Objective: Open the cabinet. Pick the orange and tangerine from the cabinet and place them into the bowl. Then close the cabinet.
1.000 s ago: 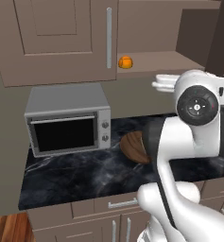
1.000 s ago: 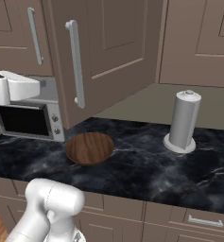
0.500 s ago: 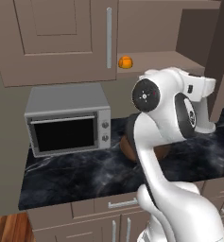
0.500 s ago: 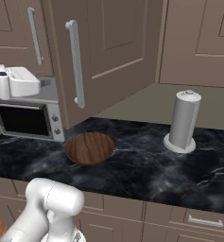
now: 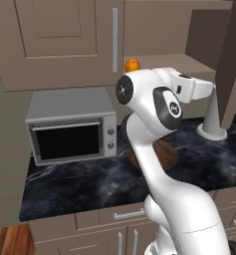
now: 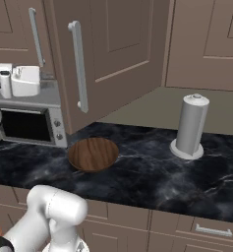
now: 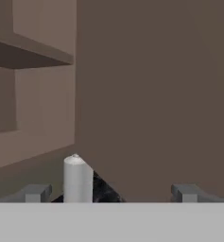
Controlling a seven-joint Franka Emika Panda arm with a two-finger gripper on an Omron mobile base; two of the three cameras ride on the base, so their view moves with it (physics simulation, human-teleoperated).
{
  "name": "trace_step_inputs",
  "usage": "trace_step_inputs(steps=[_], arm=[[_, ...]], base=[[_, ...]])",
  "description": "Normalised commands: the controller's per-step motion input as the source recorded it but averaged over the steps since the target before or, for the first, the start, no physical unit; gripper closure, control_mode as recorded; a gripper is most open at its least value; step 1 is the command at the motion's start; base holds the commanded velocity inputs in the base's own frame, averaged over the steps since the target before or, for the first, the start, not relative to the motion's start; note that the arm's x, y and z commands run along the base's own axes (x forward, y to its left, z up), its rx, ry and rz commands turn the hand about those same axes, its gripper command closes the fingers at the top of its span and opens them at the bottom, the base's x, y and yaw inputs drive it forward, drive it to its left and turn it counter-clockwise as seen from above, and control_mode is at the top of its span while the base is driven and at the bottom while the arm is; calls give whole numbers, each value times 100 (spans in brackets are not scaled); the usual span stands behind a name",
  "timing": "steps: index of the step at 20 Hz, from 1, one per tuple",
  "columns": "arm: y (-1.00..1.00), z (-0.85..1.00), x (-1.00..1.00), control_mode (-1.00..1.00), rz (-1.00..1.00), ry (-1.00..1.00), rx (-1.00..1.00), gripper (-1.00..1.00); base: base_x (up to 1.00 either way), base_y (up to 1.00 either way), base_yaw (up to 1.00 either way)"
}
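Observation:
The cabinet has its left door shut and its right door swung open, with the long silver handle facing out. One round orange fruit sits on the cabinet floor by the left door's edge; I cannot tell whether it is the orange or the tangerine, and the other fruit is hidden. My gripper is open and empty, level with the cabinet's floor and facing the open door's inner side. The wooden bowl sits empty on the counter, below the open door.
A grey microwave stands on the dark marble counter at the left. A grey upright cylinder stands at the right, also in the hand view as the cylinder. My arm hides part of the bowl.
My arm's upper links have swung round in front of the cabinet. The hand has turned and stayed at the opening. The jaws stayed open.

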Motion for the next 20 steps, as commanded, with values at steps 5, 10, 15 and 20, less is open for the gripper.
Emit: trace_step_inputs(steps=[5,10,15,20], arm=[[-14,-7,25,-100,-17,0,0,-100],[-26,-7,23,-100,-15,0,-2,-100],[-34,-7,18,-100,-14,0,-3,-100],[-35,-7,15,-100,-13,0,-3,-100]], base=[[0,0,0],[0,0,0],[0,0,0],[0,0,0]])
